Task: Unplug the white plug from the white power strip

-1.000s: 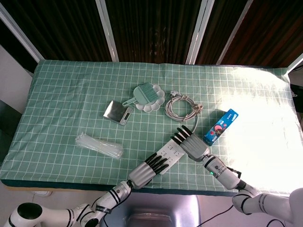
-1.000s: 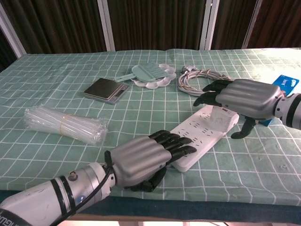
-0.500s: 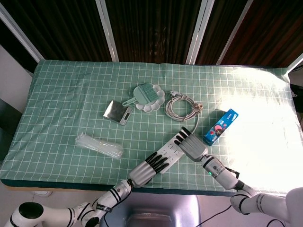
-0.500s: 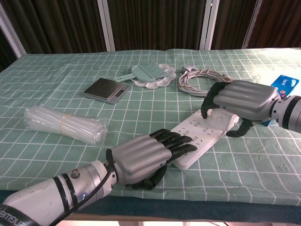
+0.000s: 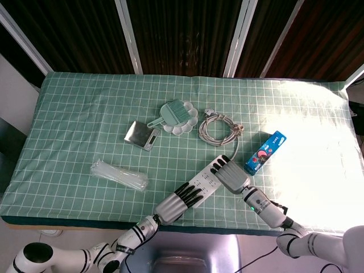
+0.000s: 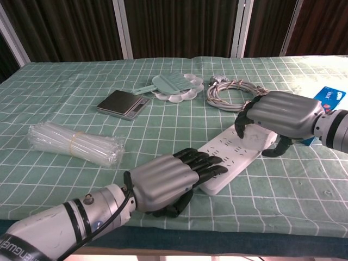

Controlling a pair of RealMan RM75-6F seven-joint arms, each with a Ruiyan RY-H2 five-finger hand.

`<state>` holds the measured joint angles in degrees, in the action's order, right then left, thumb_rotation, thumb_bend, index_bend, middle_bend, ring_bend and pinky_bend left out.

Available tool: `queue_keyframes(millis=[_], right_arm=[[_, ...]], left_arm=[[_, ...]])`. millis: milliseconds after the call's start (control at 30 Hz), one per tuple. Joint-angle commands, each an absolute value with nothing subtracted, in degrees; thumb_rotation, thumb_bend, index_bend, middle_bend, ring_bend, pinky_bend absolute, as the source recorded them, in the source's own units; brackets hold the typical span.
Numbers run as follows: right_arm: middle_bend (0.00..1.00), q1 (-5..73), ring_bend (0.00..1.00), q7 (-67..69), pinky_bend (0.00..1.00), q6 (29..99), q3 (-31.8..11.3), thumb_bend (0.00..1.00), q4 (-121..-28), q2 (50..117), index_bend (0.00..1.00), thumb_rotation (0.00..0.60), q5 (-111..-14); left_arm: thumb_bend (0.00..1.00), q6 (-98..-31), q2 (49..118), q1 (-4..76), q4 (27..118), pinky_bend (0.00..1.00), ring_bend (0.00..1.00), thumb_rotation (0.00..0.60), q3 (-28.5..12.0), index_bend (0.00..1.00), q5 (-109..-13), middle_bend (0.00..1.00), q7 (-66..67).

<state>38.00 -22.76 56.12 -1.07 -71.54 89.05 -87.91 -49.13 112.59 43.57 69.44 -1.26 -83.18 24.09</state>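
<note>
Checked green cloth (image 6: 65, 98) carries the long, smooth white power strip (image 6: 231, 157), whose near end the left hand (image 6: 163, 182) presses with flat fingers, while the right hand (image 6: 280, 117) curls over the far end, hiding the white plug.

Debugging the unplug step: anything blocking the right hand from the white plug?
Nothing visible does. The right hand is already curled over the far end of the white power strip, fingers down where the white plug sits; the plug itself is hidden beneath them.
</note>
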Motion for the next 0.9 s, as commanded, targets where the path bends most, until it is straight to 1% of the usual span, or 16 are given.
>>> queue_keyframes(millis=[33, 200, 433, 700, 900], right_arm=[[0.47, 37.95, 0.33, -22.61, 0.37, 56.35, -1.05, 0.39, -71.32, 89.20, 0.58, 0.600, -87.97], [0.49, 37.85, 0.39, -22.66, 0.43, 56.58, -1.10, 0.43, -71.12, 89.42, 0.61, 0.600, -87.84], [0.57, 37.81, 0.46, -23.15, 0.47, 56.76, -1.35, 0.48, -71.82, 89.61, 0.70, 0.600, -87.44], [0.64, 37.51, 0.53, -23.57, 0.51, 57.63, -1.62, 0.50, -72.92, 89.26, 0.80, 0.600, -87.24], [0.66, 37.43, 0.55, -23.46, 0.52, 57.70, -1.76, 0.50, -73.21, 89.23, 0.83, 0.600, -86.96]], left_arm=[[0.83, -49.01, 112.69, 43.72, 69.16, 0.06, 0.00, 0.600, -1.28, 0.00, -83.18, 0.00, 23.86], [0.83, -49.07, 112.75, 43.71, 68.89, 0.06, 0.00, 0.600, -1.04, 0.00, -83.26, 0.00, 23.53], [0.83, -49.33, 112.97, 43.66, 68.70, 0.06, 0.00, 0.600, -0.69, 0.00, -83.54, 0.00, 23.39], [0.83, -49.61, 112.97, 43.49, 68.58, 0.06, 0.00, 0.600, -0.53, 0.00, -83.47, 0.00, 23.81], [0.83, -49.66, 112.96, 43.42, 68.52, 0.06, 0.00, 0.600, -0.51, 0.00, -83.38, 0.00, 24.00]])
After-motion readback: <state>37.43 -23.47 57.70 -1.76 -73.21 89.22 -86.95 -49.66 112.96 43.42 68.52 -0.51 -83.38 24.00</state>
